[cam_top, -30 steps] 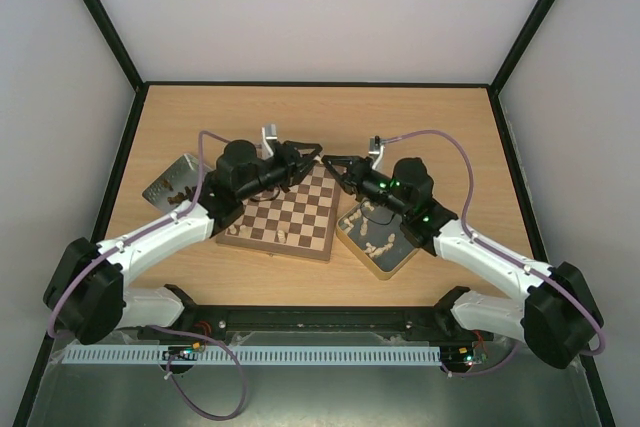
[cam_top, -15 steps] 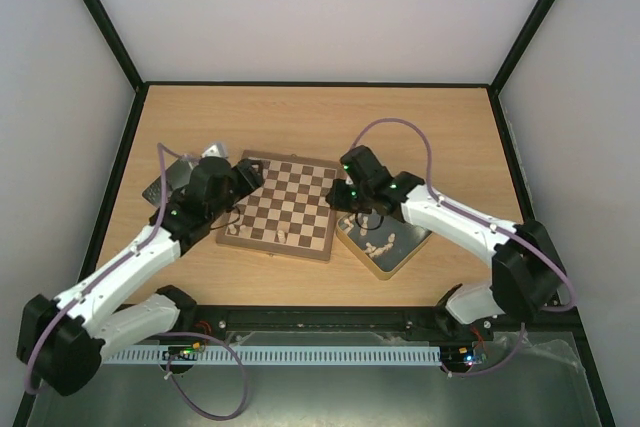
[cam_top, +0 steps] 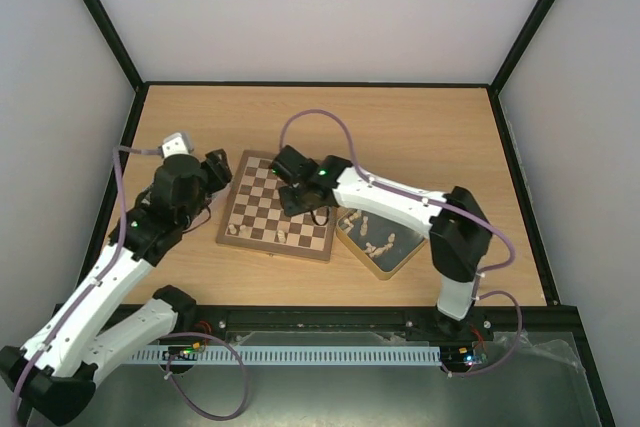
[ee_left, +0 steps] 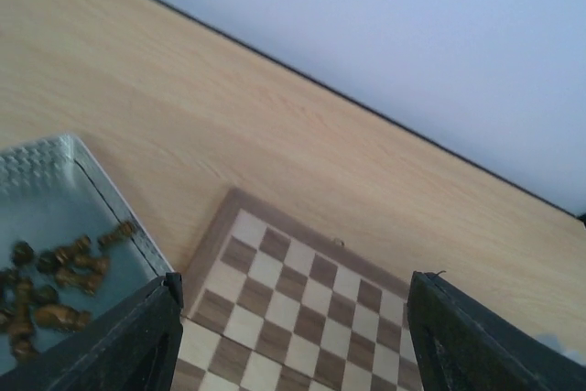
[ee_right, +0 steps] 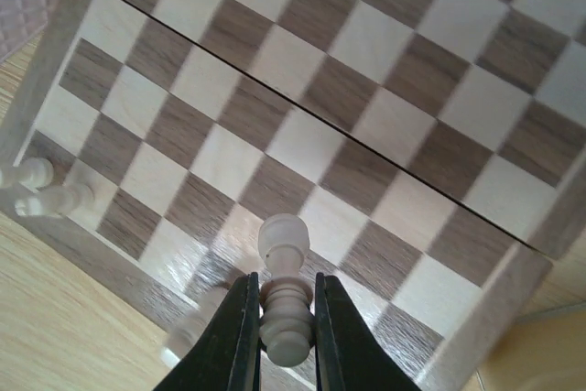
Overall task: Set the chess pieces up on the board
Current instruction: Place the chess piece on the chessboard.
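Observation:
The board (cam_top: 262, 215) lies mid-table, its checkered squares also showing in the left wrist view (ee_left: 302, 318) and under my right wrist (ee_right: 366, 107). My right gripper (cam_top: 303, 203) hovers over the board's near half. It is shut (ee_right: 283, 292) on a pale beige chess piece (ee_right: 282, 243), gripped by the stem with its head pointing forward. A few pale pieces (ee_right: 37, 188) stand at the board's near left edge (cam_top: 235, 230). My left gripper (cam_top: 214, 173) hangs open (ee_left: 295, 318) beside the board's left edge, nothing between its fingers.
A gold tin (cam_top: 405, 251) with several pale pieces lies right of the board. A grey metal tray (ee_left: 55, 171) holding several dark pieces (ee_left: 55, 267) sits left of the board; in the top view my left arm covers it.
My right arm swung from over the tin to above the board. My left arm pulled back left off the board, and its gripper opened.

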Robot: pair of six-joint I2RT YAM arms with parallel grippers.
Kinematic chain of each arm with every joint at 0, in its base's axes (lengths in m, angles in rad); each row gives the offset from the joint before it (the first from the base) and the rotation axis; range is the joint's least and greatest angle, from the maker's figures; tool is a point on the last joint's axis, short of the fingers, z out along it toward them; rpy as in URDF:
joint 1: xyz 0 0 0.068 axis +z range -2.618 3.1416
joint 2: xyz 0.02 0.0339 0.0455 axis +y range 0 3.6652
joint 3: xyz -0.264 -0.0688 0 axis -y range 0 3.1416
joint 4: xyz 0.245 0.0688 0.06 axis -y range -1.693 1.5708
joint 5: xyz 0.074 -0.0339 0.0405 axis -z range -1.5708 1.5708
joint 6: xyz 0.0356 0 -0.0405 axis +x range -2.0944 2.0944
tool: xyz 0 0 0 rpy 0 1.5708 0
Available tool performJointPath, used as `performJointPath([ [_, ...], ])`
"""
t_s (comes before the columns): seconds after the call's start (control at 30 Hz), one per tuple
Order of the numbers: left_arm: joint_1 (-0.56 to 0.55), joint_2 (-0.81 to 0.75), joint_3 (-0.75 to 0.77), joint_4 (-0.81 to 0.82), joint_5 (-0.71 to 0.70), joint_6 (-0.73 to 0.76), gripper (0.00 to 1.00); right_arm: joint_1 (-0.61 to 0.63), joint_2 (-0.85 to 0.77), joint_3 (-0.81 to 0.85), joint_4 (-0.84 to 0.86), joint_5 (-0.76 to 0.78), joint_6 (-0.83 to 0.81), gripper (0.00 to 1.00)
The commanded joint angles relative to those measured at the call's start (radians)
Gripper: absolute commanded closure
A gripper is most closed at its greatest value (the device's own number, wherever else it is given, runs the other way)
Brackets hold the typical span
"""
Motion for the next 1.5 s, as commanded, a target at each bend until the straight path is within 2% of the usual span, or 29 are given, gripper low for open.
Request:
performJointPath([
  [0.0,0.009,-0.055,0.108,-0.121,-0.144,0.071,0.3,0.048,0.116,0.177,-0.138,0.081,-0.059,0.98],
  [0.17,0.01,-0.137,0.189,-0.181,-0.307,0.102,0.29,0.106,0.253,0.337,-0.225,0.081,-0.097,0.97],
  [0.27,0.011,-0.189,0.219,-0.176,-0.359,0.123,0.28,0.138,0.311,0.412,-0.271,0.08,-0.114,0.97],
  [0.47,0.01,-0.22,0.233,-0.189,-0.365,0.13,0.27,0.182,0.382,0.488,-0.339,0.101,-0.138,0.95],
  [0.9,0.01,-0.221,0.244,-0.184,-0.309,0.113,0.27,0.214,0.434,0.527,-0.405,0.102,-0.194,0.93],
  [1.03,0.01,-0.222,0.248,-0.184,-0.304,0.112,0.27,0.214,0.453,0.547,-0.41,0.117,-0.192,0.88],
  [1.2,0.01,-0.218,0.254,-0.191,-0.302,0.107,0.26,0.214,0.456,0.585,-0.407,0.14,-0.186,0.74],
  [1.47,0.01,-0.213,0.275,-0.195,-0.293,0.11,0.25,0.214,0.433,0.613,-0.373,0.196,-0.138,0.68],
])
